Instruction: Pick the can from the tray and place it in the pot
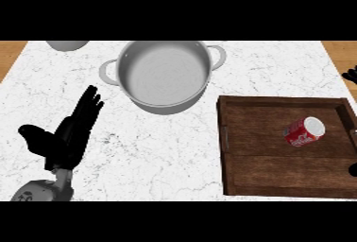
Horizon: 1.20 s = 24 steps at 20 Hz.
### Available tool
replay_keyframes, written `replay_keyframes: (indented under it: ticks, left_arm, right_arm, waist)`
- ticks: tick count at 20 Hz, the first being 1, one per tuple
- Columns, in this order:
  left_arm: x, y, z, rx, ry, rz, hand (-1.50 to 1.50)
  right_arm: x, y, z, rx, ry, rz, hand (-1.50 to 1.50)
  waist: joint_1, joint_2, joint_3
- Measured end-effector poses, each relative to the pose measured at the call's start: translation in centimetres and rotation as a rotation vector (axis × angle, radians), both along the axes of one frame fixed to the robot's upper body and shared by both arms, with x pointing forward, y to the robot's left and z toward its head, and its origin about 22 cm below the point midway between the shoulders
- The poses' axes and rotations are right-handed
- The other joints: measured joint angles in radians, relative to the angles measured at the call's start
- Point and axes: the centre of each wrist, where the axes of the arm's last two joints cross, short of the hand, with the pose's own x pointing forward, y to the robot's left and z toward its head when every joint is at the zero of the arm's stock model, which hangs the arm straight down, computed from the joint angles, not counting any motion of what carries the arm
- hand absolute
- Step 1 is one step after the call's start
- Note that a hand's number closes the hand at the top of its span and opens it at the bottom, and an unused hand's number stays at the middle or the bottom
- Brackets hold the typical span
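Note:
A red can (304, 132) stands upright in the right half of the dark wooden tray (279, 101), silver top pointing up. The empty grey pot (164, 75) with two side handles stands on the counter, up and left of the tray. My left hand (66, 137) rests open at the lower left, fingers straight and pointing toward the pot, thumb out to the left; it holds nothing. Only small black parts of my right hand (351, 74) show at the right edge, to the right of the can, one above it and one below.
The tray fills the lower right of the white marble counter (153, 156). A pale rounded object (67, 45) peeks in at the top left edge. Wooden flooring shows past the counter's far corners.

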Motion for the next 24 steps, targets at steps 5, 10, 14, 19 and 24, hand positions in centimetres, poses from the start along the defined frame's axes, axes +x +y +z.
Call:
replay_keyframes:
  ticks: [5,10,14,19,24]
  left_arm:
    - [0.4,-0.3,1.0,-0.011,0.018,0.004,0.0]
    - [0.8,-1.3,1.8,-0.013,0.022,0.005,0.0]
    - [0.6,-1.4,1.7,-0.01,0.025,0.002,0.0]
    - [0.7,-1.3,2.0,-0.009,0.022,0.0,0.0]
    - [0.4,-1.2,1.8,-0.001,0.025,0.006,0.0]
  right_arm:
    - [-0.8,-4.5,5.3,-0.258,-0.034,-0.085,-1.5]
    - [-1.2,-5.3,9.5,-0.486,-0.024,-0.1,-1.5]
    - [-1.1,-4.7,10.9,-0.635,0.029,-0.099,-1.5]
    - [-0.5,-3.2,11.6,-0.742,0.111,-0.098,-1.5]
    - [0.2,-2.0,10.4,-0.787,0.176,-0.095,-1.5]
  waist:
    - [0.001,-0.003,-0.002]
    - [0.005,-0.003,-0.003]
    - [0.012,-0.003,-0.004]
    - [0.016,-0.002,-0.004]
    - [0.014,-0.003,-0.004]
